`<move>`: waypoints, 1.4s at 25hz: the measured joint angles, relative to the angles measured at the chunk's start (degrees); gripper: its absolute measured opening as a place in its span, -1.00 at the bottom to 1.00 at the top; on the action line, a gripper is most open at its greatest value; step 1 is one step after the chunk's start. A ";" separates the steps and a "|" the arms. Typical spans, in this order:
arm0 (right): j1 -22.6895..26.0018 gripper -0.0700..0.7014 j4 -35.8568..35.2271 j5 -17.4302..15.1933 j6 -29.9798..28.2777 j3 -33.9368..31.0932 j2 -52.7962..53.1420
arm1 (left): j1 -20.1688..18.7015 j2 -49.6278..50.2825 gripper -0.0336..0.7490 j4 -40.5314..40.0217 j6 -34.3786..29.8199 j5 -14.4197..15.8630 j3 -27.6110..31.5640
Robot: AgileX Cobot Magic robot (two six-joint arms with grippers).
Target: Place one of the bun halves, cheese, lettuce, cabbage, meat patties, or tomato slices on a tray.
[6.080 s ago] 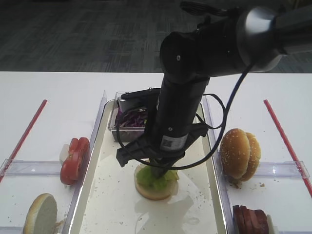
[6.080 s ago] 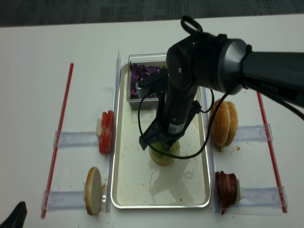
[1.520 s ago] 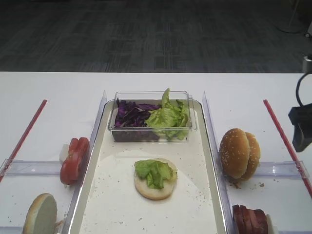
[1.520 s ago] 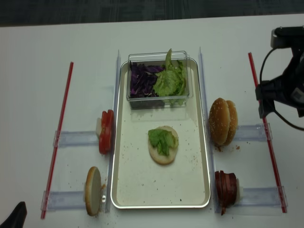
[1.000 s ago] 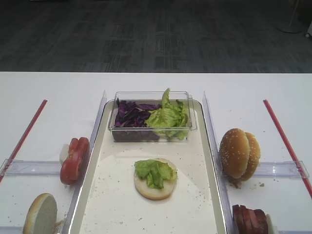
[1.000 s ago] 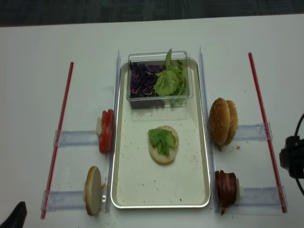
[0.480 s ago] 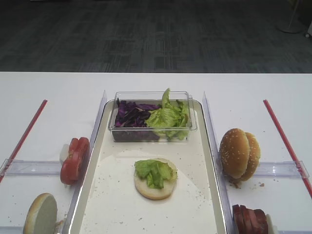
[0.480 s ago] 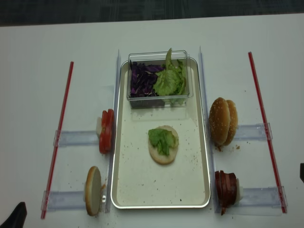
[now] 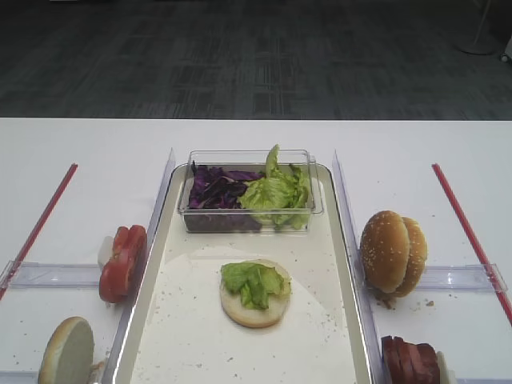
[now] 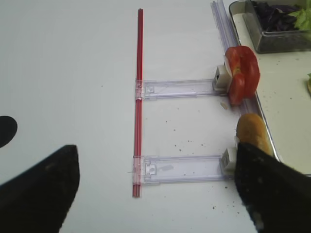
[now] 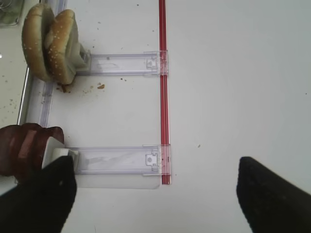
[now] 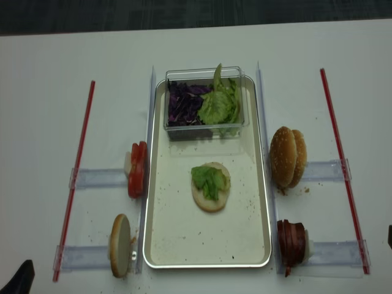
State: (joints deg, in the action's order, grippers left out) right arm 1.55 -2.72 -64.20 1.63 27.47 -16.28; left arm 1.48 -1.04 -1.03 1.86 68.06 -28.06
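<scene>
On the long metal-rimmed tray (image 12: 263, 202) a pale bun half (image 12: 210, 196) lies flat with crinkled green lettuce (image 12: 208, 179) on top, purple shredded cabbage (image 12: 182, 103) behind it, sesame bun halves (image 12: 288, 157) and dark meat patties (image 12: 291, 241) standing on edge right of the tray, tomato slices (image 12: 137, 169) left.
</scene>
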 joint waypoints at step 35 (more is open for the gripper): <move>0.00 0.95 0.20 -0.45 -1.63 0.00 17.16 | 0.00 0.00 0.61 0.00 0.00 0.00 0.00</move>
State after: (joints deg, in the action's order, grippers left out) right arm 1.55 -2.52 -64.65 0.00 27.47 0.88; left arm 1.48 -1.04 -1.03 1.86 68.06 -28.06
